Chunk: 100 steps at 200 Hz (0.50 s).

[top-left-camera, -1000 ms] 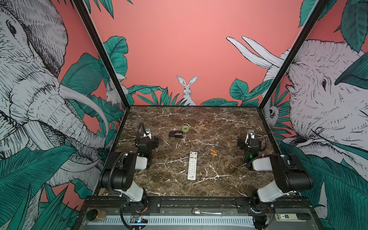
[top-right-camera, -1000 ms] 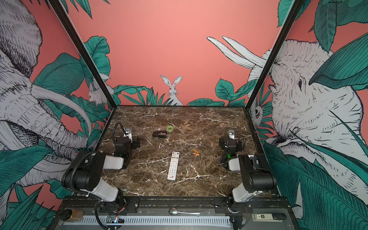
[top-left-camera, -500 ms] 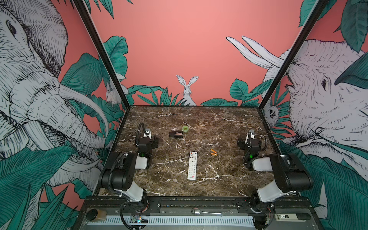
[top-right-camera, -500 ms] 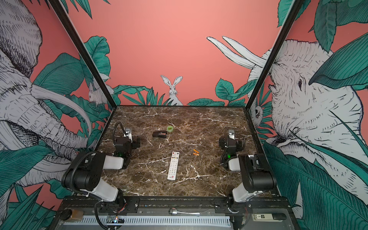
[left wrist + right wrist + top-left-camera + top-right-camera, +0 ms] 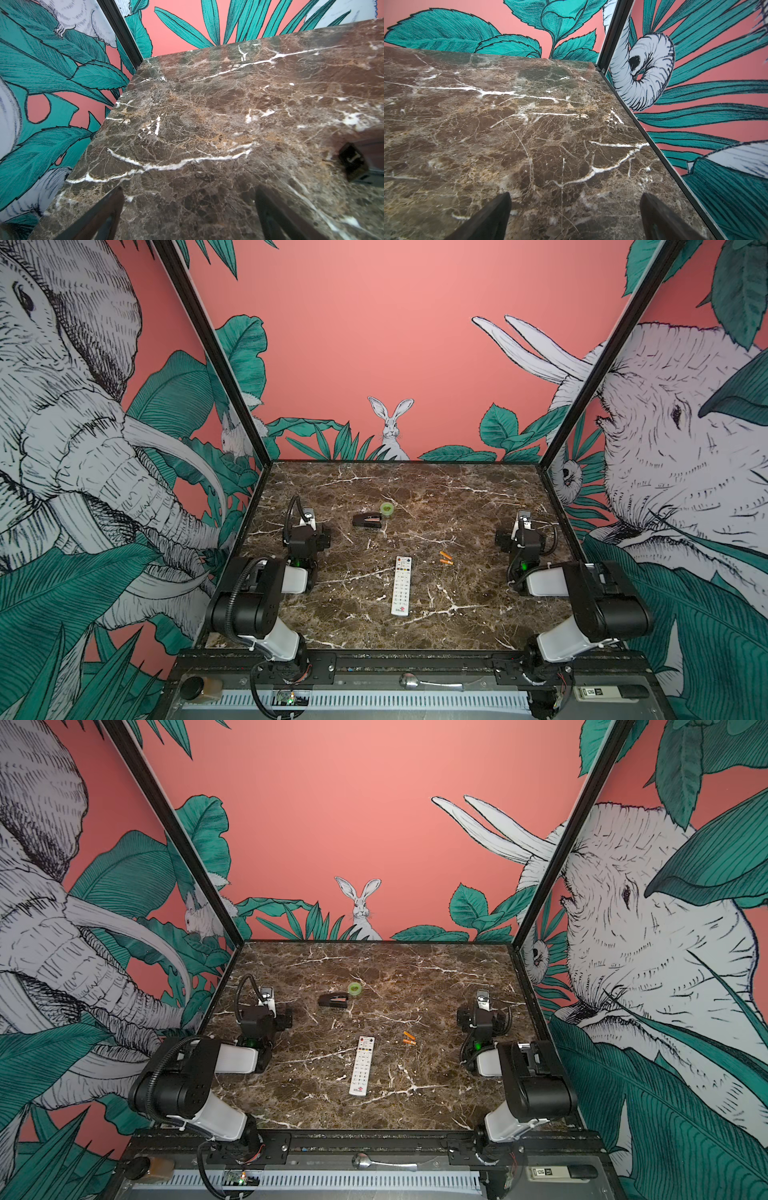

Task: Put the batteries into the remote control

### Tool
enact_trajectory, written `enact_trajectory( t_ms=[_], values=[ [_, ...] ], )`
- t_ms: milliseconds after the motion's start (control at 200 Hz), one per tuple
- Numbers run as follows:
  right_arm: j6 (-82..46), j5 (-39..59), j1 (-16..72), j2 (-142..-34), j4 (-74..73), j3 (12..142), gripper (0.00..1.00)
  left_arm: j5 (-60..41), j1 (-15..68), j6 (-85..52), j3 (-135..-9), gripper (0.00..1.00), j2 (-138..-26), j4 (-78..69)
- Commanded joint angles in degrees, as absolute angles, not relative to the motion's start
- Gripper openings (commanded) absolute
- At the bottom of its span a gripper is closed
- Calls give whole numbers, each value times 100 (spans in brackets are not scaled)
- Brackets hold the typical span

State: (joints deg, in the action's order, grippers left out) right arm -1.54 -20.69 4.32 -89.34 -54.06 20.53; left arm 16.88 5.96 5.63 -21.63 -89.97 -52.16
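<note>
The white remote control (image 5: 401,585) (image 5: 361,1065) lies buttons up near the table's middle front, its coloured buttons pointing to the back. The two orange batteries (image 5: 445,558) (image 5: 409,1038) lie side by side just to its right, near its far end. My left gripper (image 5: 307,526) (image 5: 189,193) rests low at the table's left side. It is open, with only marble between its fingers. My right gripper (image 5: 524,531) (image 5: 575,197) rests at the right side, also open and holding nothing. Neither wrist view shows the remote or the batteries.
A black wedge-shaped object (image 5: 367,521) (image 5: 333,1000) and a small green tape roll (image 5: 387,508) (image 5: 354,988) sit behind the remote, towards the left arm. Patterned walls close the marble table (image 5: 415,489) on three sides. Both arms are folded at the front corners.
</note>
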Motion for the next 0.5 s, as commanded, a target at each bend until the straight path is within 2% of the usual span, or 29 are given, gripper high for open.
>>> enact_trajectory(
  t_ms=[0,305,495],
  values=[
    [-219,-2085,422,-8884,-5531,2090,99,1652,571,522,-2223,99,-8912,-5275],
    [-214,-2164,439,-8647,-5832,1815,99,1617,572,613,-2205,100,-8804,-5323],
    [-124,-2261,529,-7781,-5565,1568,99,1689,579,393,-2742,100,-8042,-3420]
  ],
)
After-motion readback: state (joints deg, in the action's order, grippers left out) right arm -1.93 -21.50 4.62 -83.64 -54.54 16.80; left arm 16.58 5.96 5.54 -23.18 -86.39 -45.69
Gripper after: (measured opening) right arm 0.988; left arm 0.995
